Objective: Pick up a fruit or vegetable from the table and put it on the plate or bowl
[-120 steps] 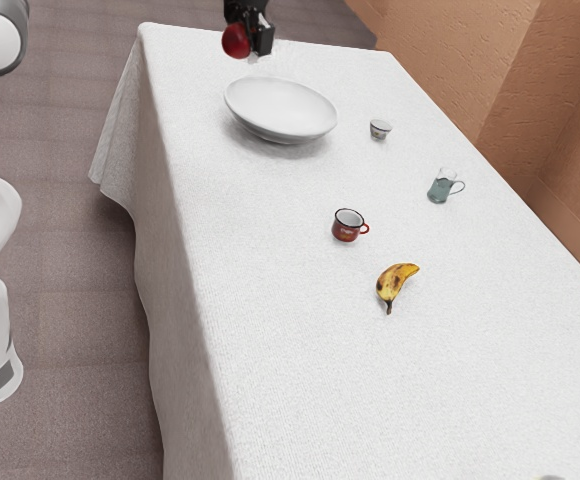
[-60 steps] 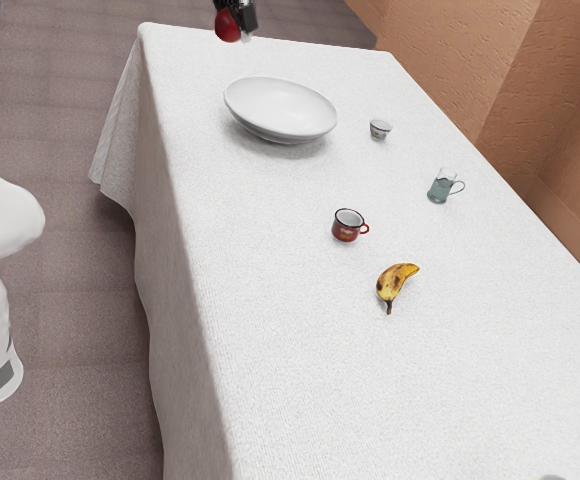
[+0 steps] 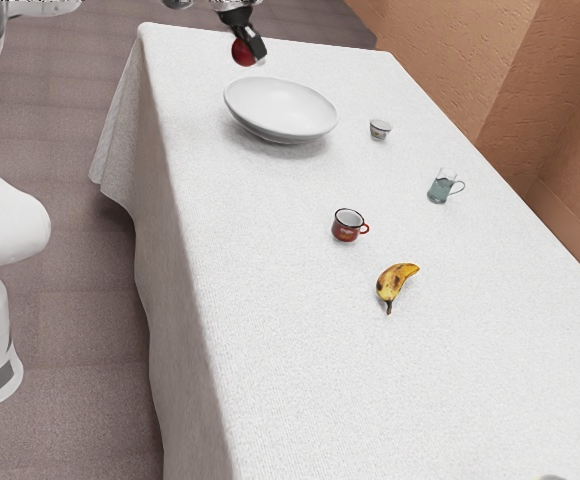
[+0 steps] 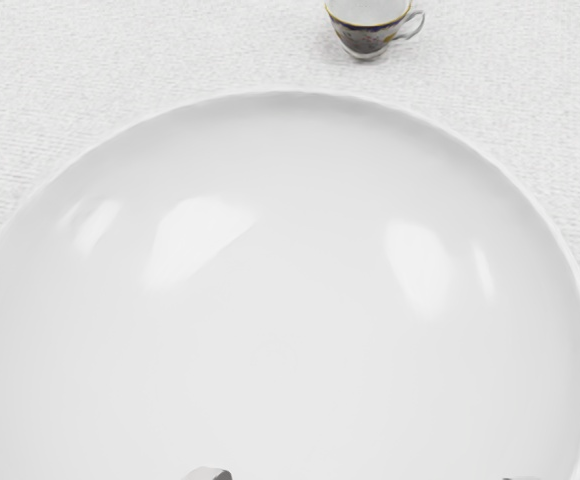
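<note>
White-clothed table (image 3: 270, 350), white bowl (image 3: 280, 108), small cup (image 3: 381, 128), glass mug (image 3: 443, 187), red mug (image 3: 348, 225), banana (image 3: 397, 282)

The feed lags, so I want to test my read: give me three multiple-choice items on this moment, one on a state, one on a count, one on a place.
1. The gripper by the white bowl is: A open and empty; B shut on a red fruit; C shut on a spoon.
2. Cups and mugs on the table: A one; B two; C three.
3. The banana lies: A on the table near the red mug; B in the bowl; C in the gripper.

B: the exterior view shows it clamped on the fruit.
C: a small cup, a glass mug and the red mug.
A: it rests on the cloth, and the bowl holds nothing.
</note>
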